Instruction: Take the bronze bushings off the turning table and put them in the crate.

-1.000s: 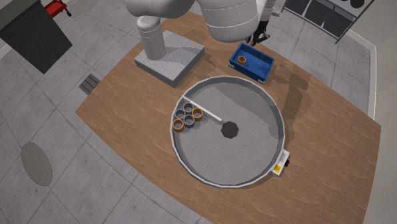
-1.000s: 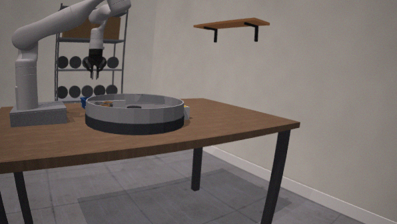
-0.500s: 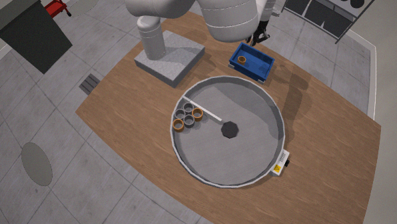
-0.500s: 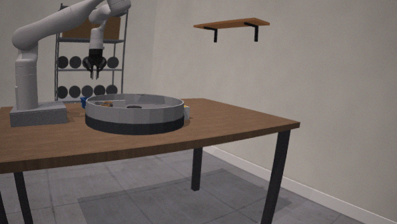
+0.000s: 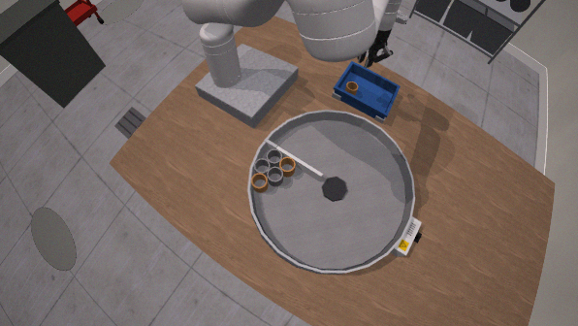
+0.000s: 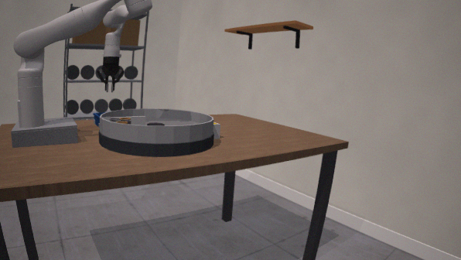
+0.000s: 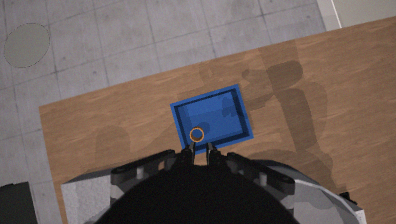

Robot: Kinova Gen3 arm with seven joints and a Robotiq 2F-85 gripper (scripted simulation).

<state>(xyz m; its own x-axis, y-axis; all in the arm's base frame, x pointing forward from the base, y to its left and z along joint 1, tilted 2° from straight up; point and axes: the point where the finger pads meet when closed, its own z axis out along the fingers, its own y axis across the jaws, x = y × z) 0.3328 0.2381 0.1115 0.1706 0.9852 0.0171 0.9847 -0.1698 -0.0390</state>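
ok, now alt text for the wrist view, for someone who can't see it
Looking down past the gripper, its slim fingers slightly apart with nothing between them, at a blue crate on a wooden table. One bronze bushing lies in the crate, near a corner on the gripper's side.

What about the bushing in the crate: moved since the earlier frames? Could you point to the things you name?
No. In the top view, the bronze bushing (image 5: pixel 352 91) (image 7: pixel 190 135) sits at the same spot relative to the grey base block (image 5: pixel 272 60) (image 6: pixel 46 134) (image 7: pixel 85 200).
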